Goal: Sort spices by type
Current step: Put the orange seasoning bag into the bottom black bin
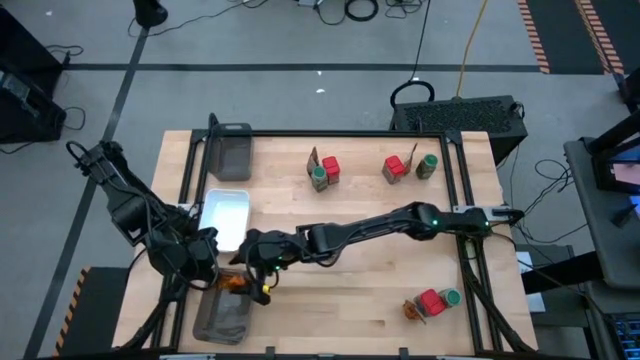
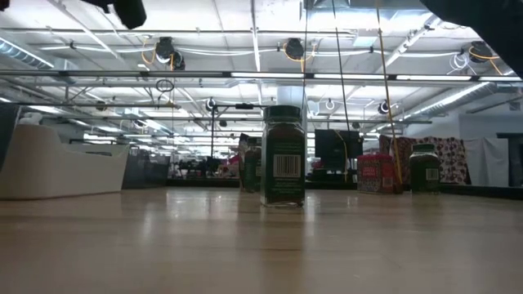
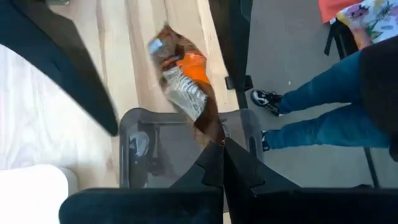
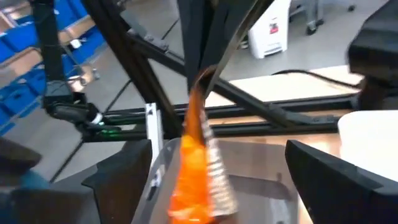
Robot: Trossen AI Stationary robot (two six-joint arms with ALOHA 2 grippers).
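A brown-orange sachet (image 4: 196, 177) hangs over the near grey plastic tray (image 1: 222, 318) at the table's near left. My left gripper (image 3: 222, 146) is shut on it. My right gripper (image 4: 214, 149) reaches in from the right and stands open, one finger on either side of the sachet, not visibly touching it. The other spices stand on the table in three groups. Each has a red box, a green-lidded jar and a sachet: far centre (image 1: 323, 172), far right (image 1: 405, 167) and near right (image 1: 432, 302). My left gripper pinches the sachet's brown top end (image 3: 214, 132) between its two fingertips (image 4: 208, 59). The fingers come slanting down from above. The sachet hangs below them, clear of the tray, its orange and silver part lowest.
A white dish (image 1: 225, 215) lies just beyond the near tray, and a second grey plastic tray (image 1: 232, 152) stands at the far left. A black frame (image 1: 455, 190) borders the table. A person's legs (image 3: 323, 106) stand beside the table's edge. Bare wood lies in the table's middle.
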